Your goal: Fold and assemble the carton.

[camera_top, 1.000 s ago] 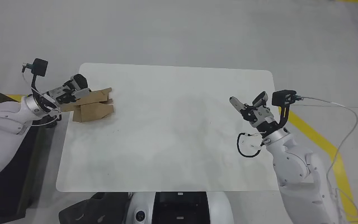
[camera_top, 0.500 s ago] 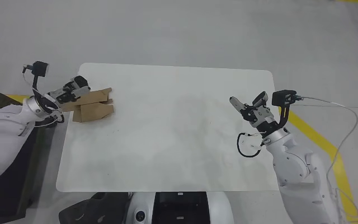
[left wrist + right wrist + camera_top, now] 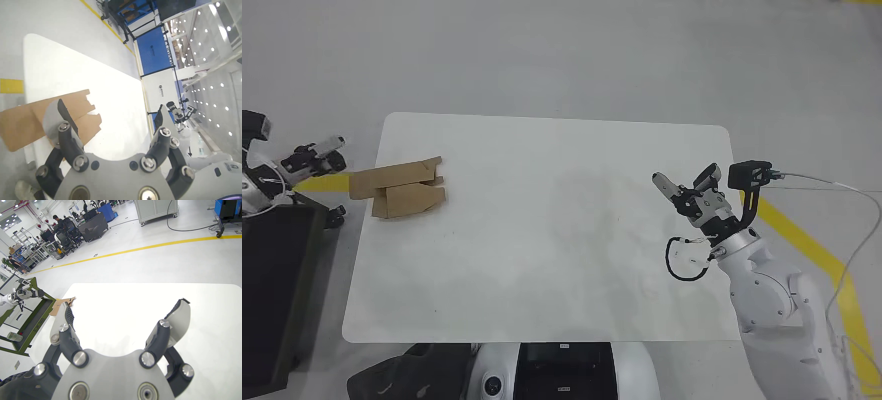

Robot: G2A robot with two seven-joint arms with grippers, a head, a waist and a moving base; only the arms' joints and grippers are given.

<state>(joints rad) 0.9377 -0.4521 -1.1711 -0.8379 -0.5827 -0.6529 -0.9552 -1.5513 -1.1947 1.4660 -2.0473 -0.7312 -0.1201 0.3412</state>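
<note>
The flattened brown cardboard carton (image 3: pixel 397 190) is lying just ahead of the wide-open left pincer (image 3: pixel 110 105), overhanging the edge of the white rounded worktop (image 3: pixel 562 270). That overhanging edge probably offers the cleanest pinch. The right pincer (image 3: pixel 124 303) is also gaping wide, well apart from the carton. A grey workshop floor (image 3: pixel 170 262) with a yellow line (image 3: pixel 151 246) is surrounding the worktop.

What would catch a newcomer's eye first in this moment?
First, the flattened brown carton, lying at the left edge of the white table and sticking out past it. The left gripper hangs open just off that edge near the carton, holding nothing. The right gripper is open over the table's right end, far from the carton.
</note>
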